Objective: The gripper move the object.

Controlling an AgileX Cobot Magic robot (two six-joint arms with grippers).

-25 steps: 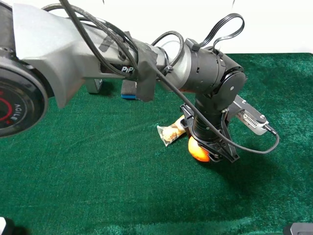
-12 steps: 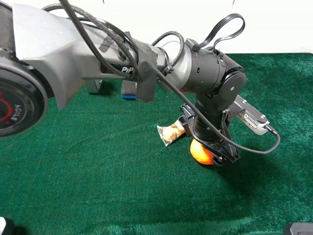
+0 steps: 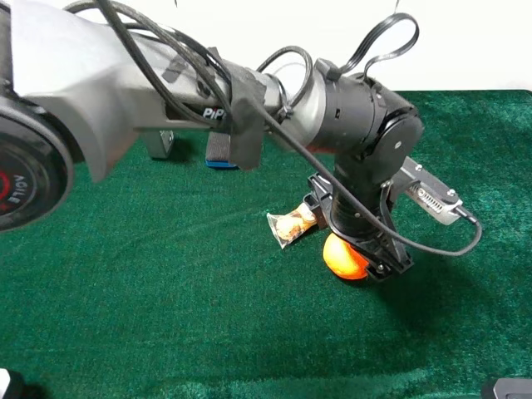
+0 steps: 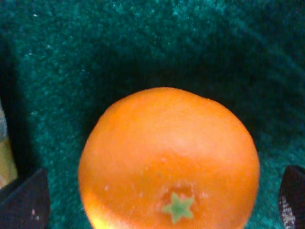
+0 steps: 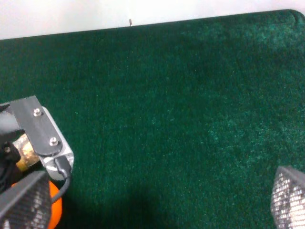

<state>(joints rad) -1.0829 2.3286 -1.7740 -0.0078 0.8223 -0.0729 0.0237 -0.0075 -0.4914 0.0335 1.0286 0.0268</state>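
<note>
Mat (image 3: 166, 291): green cloth, short fuzzy pile, matt. Orange (image 4: 169, 152): waxy peel with fine pores, soft sheen, glare patch lower left in the left wrist view. Packet (image 3: 291, 224), centre of the high view: clear glossy plastic film. Arm housing (image 3: 91, 91), upper left: smooth grey satin, metal or plastic can't tell. Wrist joint (image 3: 370, 125): smooth black, slight gloss. Cables (image 3: 391, 41): shiny black jacket. Tape wrap (image 3: 245, 116): matt black. Bracket (image 5: 43, 131): bare brushed metal with screws. Right gripper (image 5: 157, 198) fingers (image 5: 288, 198): grey woven-pattern face. Left gripper (image 4: 159, 202) fingers (image 4: 26, 202): dull black

High overview, left-wrist close-up, shared orange (image 4: 169, 157)
</note>
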